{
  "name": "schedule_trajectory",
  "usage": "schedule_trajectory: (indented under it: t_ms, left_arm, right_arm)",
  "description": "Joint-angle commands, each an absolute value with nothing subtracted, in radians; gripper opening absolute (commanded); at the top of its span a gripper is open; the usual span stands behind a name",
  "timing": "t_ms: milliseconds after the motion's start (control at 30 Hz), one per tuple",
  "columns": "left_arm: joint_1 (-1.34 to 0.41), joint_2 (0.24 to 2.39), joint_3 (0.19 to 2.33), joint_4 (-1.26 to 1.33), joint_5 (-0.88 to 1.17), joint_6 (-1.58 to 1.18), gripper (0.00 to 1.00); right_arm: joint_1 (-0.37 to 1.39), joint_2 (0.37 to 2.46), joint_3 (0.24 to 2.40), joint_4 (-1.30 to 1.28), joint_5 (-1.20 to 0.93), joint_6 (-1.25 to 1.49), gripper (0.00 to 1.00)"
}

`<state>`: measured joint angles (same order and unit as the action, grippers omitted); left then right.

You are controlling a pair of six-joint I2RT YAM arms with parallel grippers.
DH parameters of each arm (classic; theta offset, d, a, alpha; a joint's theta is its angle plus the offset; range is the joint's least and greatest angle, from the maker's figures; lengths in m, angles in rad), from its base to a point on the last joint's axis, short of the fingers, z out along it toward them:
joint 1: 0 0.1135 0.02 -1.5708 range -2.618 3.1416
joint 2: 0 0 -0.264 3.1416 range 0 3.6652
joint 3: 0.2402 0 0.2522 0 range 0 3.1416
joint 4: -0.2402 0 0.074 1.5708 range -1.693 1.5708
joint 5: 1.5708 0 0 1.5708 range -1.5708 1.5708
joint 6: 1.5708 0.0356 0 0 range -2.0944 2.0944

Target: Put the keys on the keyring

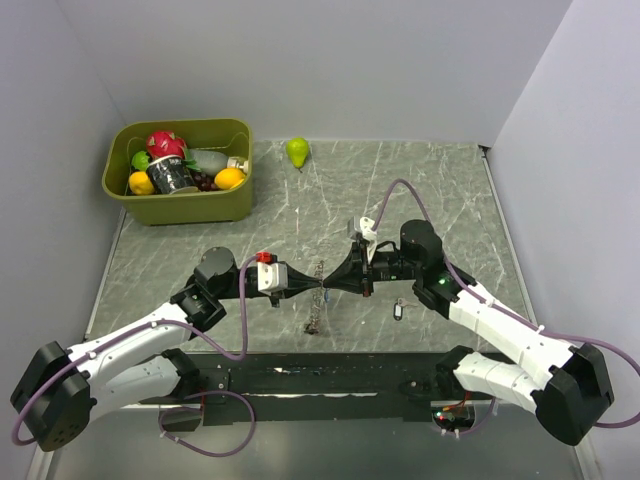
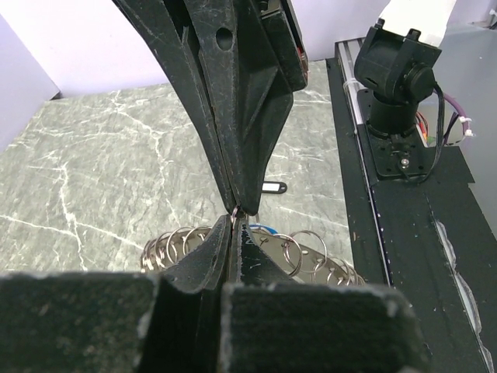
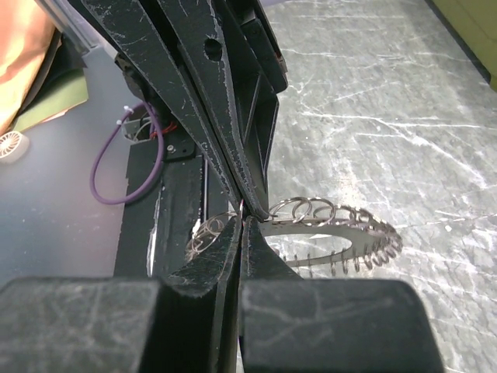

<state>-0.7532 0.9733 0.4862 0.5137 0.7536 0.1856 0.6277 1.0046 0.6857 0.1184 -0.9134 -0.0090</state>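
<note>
Nearest us, a key with a dark tag [image 1: 398, 311] lies alone on the table [image 1: 440, 180], near the right arm. Just beyond it the keyring [image 3: 342, 231] hangs edge-on, strung with small wire loops. The left gripper [image 1: 313, 279] and right gripper [image 1: 329, 280] meet tip to tip at its top rim, each with fingers pressed tight on it. Farther back we see a pear [image 1: 297, 151] and a green bin [image 1: 215, 205] of fruit.
</note>
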Motion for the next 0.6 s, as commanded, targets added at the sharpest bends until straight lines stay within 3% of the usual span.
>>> schedule_trajectory:
  t_ms: [0,233,367,400,567]
  left_arm:
    - [-0.761,0.950,0.526,0.565,0.792,0.202,0.01]
    - [-0.761,0.972,0.639,0.270,0.672,0.277,0.04]
    - [-0.770,1.015,0.718,0.144,0.626,0.307,0.20]
    - [-0.770,1.020,0.736,0.131,0.621,0.307,0.28]
    - [-0.784,1.031,0.805,0.019,0.591,0.334,0.36]
  right_arm:
    - [0.624,0.999,0.749,0.123,-0.870,-0.021,0.00]
    - [0.624,1.009,0.814,0.005,-0.862,-0.118,0.00]
    - [0.624,1.012,0.831,-0.057,-0.847,-0.153,0.00]
    - [0.623,1.014,0.841,-0.072,-0.832,-0.163,0.00]
    - [0.624,1.014,0.850,-0.121,-0.822,-0.192,0.00]
